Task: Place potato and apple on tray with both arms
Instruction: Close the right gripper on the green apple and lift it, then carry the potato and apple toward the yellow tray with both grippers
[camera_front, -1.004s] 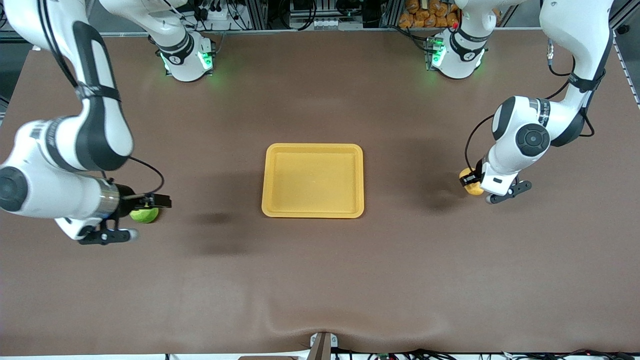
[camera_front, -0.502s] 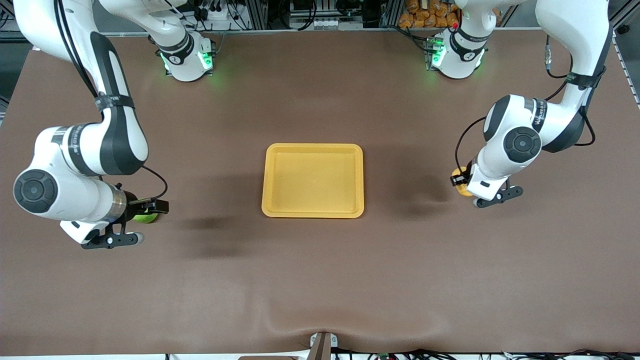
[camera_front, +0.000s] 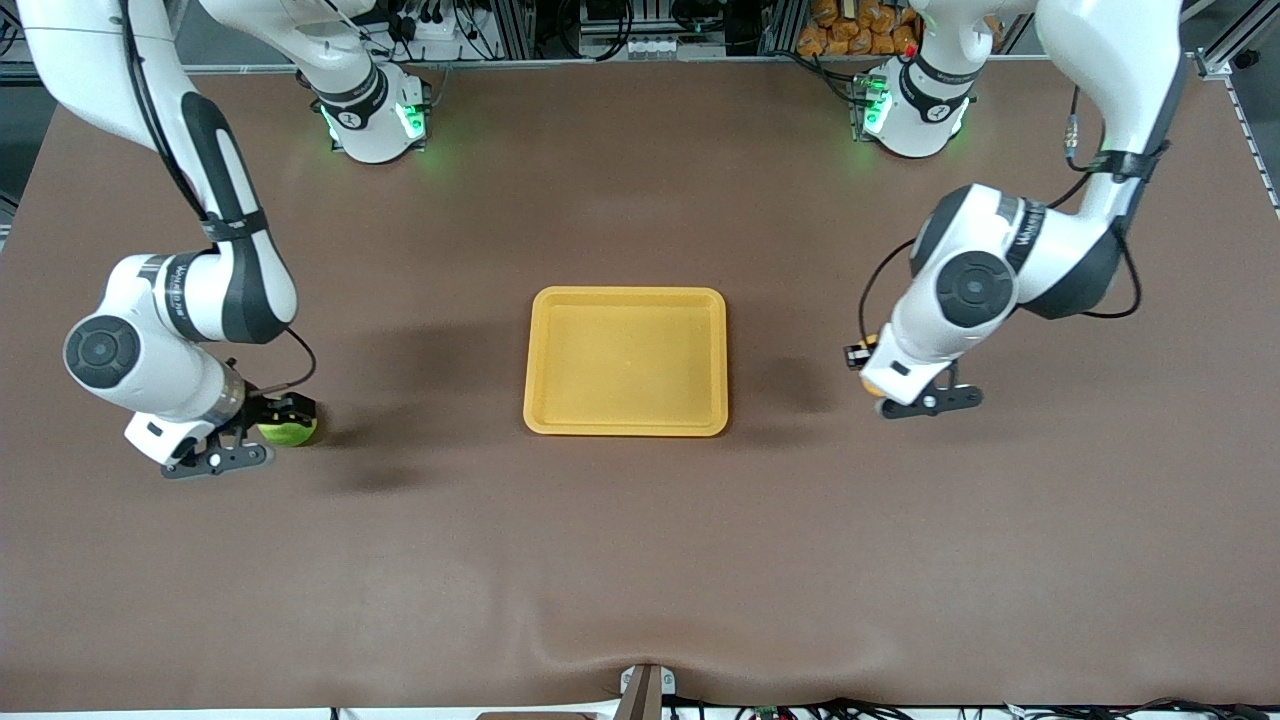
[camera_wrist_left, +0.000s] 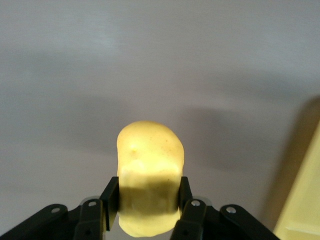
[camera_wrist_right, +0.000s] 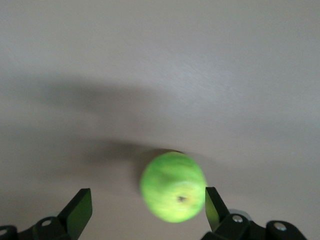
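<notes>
The yellow tray (camera_front: 626, 360) lies flat in the middle of the table. My left gripper (camera_front: 868, 366) is shut on the yellow-orange potato (camera_front: 873, 343) and holds it above the table between the tray and the left arm's end. In the left wrist view the potato (camera_wrist_left: 149, 175) fills the gap between the fingers (camera_wrist_left: 111, 194) of the left gripper (camera_wrist_left: 148, 195), with the tray's edge (camera_wrist_left: 305, 200) beside it. My right gripper (camera_front: 276, 420) is open above the green apple (camera_front: 291, 431) on the table. The apple (camera_wrist_right: 173, 186) lies below the fingers (camera_wrist_right: 80, 207), not yet between them.
Brown table cloth surrounds the tray on every side. The arms' bases (camera_front: 372, 115) stand along the edge farthest from the front camera. A small bracket (camera_front: 645, 690) sits at the nearest edge.
The left arm has carried the potato toward the tray. The right arm has swung in and lowered, bringing its open fingers down toward the apple.
</notes>
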